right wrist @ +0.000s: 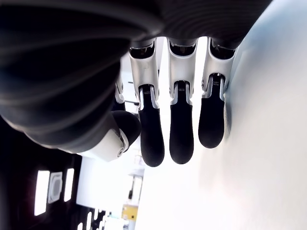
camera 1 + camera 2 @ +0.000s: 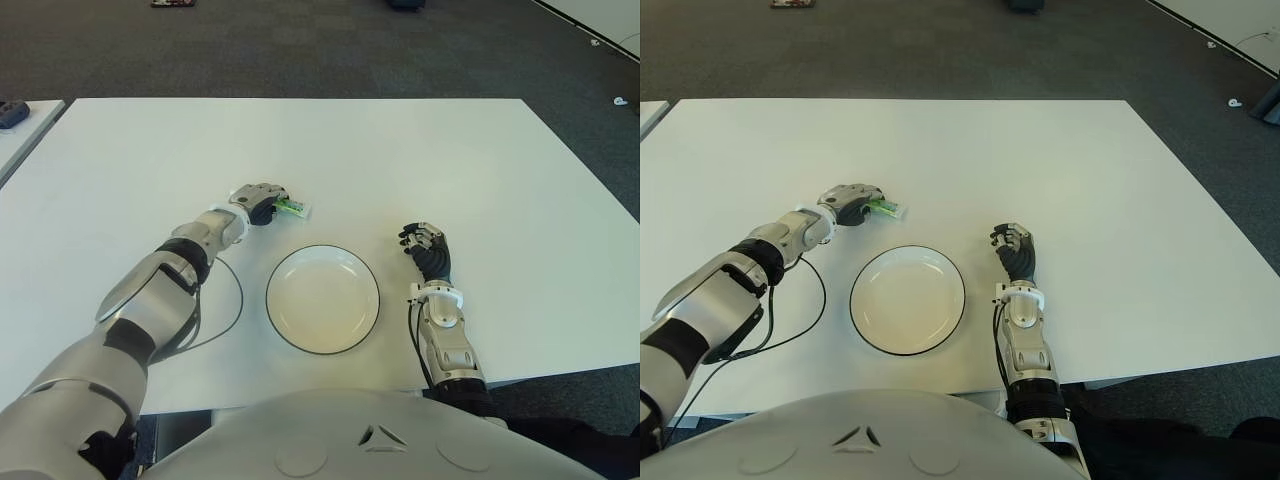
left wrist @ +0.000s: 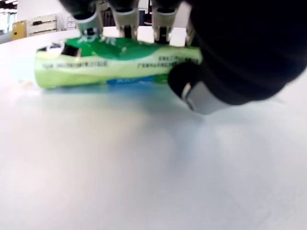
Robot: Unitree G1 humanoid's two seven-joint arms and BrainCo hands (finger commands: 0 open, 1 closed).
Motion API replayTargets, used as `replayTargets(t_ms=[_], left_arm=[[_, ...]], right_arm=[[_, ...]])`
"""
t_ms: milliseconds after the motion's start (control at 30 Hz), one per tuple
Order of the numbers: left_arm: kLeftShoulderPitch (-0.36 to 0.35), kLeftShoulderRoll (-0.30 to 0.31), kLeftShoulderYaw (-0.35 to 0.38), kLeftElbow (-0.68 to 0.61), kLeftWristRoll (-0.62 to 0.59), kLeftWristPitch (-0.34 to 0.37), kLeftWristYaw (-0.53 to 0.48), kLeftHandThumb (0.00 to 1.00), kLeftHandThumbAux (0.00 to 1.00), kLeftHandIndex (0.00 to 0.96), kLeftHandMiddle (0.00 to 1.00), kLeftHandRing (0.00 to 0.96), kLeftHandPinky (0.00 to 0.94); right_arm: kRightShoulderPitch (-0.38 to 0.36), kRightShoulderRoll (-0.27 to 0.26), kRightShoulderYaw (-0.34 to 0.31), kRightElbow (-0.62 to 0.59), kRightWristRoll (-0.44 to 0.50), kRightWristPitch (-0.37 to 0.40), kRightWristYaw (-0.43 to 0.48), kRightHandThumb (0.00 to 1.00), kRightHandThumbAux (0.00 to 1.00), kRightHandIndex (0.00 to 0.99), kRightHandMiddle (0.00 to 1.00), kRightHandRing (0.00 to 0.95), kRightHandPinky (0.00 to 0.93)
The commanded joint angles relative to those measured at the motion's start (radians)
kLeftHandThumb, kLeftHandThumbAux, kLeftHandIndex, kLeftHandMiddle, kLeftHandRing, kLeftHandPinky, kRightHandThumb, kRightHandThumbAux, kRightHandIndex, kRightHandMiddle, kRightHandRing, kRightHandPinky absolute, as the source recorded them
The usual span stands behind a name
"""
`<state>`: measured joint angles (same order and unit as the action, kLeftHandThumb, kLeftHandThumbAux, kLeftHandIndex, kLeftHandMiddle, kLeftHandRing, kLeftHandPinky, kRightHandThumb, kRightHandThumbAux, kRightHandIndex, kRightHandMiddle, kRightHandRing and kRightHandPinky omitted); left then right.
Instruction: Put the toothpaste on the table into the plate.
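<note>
Left wrist view, toothpaste on table, left hand fingers around it

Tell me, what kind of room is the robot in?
Probably a lab or office set up for robot practice. A big plain white table stands on dark grey carpet, holding only a plate and a toothpaste under the left hand. The right hand shows right of the plate.

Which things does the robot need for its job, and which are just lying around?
For the job:
- green toothpaste tube, still on the table
- round white plate with a dark rim
- left robot hand, fingers around the tube

Not needed:
- right robot hand, idle right of the plate
</note>
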<state>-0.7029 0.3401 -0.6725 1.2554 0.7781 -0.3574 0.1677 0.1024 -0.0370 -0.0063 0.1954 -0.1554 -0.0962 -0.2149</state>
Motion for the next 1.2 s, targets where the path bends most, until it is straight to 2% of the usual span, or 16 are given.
replayTargets(t_ms=[33,400,733,1067,1200], left_arm=[[0.061,0.006,0.003,0.029,-0.005,0.023,-0.034,0.713,0.709,0.441,0.810,0.822,0.822],[0.071,0.010,0.041,-0.006,-0.039,0.026,-0.051,0.714,0.708,0.443,0.811,0.812,0.784],[0.080,0.013,0.046,-0.021,-0.043,0.024,-0.020,0.715,0.706,0.444,0.796,0.789,0.755],[0.095,0.016,0.075,-0.042,-0.051,0.011,0.049,0.716,0.705,0.444,0.804,0.794,0.777],[0.082,0.044,0.094,-0.097,-0.065,-0.011,0.038,0.718,0.704,0.444,0.818,0.808,0.795]], right_arm=[[0.001,0.005,0.002,0.001,-0.002,0.020,0.005,0.711,0.729,0.428,0.511,0.500,0.511],[0.002,0.003,0.003,0.008,-0.001,0.001,0.006,0.710,0.729,0.427,0.513,0.503,0.514],[0.004,0.003,0.002,0.006,0.001,-0.002,0.008,0.711,0.728,0.428,0.517,0.512,0.527],[0.008,0.006,0.001,-0.001,0.004,-0.003,0.010,0.711,0.728,0.428,0.516,0.509,0.520],[0.009,0.007,-0.001,0.003,0.005,-0.010,0.010,0.711,0.728,0.428,0.515,0.507,0.520]])
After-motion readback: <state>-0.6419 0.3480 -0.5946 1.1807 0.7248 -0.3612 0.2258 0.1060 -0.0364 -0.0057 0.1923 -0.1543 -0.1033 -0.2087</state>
